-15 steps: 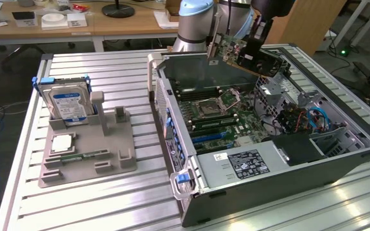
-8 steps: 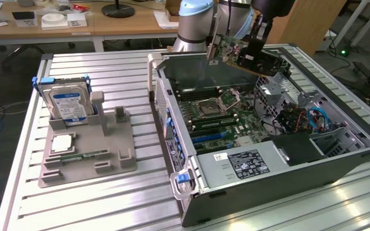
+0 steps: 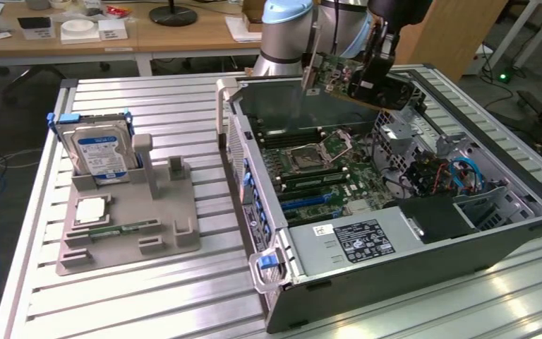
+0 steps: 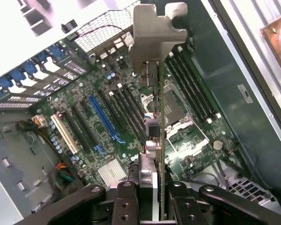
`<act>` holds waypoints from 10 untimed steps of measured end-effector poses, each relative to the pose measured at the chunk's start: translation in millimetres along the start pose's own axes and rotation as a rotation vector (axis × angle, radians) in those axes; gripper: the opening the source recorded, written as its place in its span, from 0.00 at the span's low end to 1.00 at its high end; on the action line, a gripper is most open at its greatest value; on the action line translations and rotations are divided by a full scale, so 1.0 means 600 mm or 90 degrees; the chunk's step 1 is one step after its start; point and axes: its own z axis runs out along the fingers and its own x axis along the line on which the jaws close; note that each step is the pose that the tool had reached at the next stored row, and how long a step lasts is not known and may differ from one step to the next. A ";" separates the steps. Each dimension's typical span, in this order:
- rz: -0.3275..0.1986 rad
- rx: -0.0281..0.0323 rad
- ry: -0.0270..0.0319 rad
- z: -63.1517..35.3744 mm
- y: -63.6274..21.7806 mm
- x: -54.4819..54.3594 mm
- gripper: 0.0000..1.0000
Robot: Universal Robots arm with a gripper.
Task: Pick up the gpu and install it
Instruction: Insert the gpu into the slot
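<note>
- Hand clamping on gpu; in wrist view, fingers pinching the card's near edge from both sides.
- Gpu hanging in air above open PC case, over its far end, clear of mobo; not seated in a slot.
- Wrist view: card showing edge-on, silver bracket at the end away from the hand, long blue slot lying apart to one side.
- Hard drive standing in grey holder on table, ext. view's left, well apart from case.

The gpu in the gripper hangs above the case.
</note>
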 end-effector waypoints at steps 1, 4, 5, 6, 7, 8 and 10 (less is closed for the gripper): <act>-0.009 0.0000 0.0003 0.000 0.000 0.000 0.28; -0.035 0.0001 0.0013 0.000 0.000 0.000 0.28; -0.044 0.0001 0.0016 0.000 0.000 0.000 0.28; -0.052 0.0001 0.0019 0.000 0.000 0.000 0.28; -0.060 0.0001 0.0022 0.000 0.000 0.000 0.28; -0.069 0.0002 0.0025 0.000 0.000 0.000 0.28; -0.085 0.0002 0.0031 0.000 0.000 0.000 0.28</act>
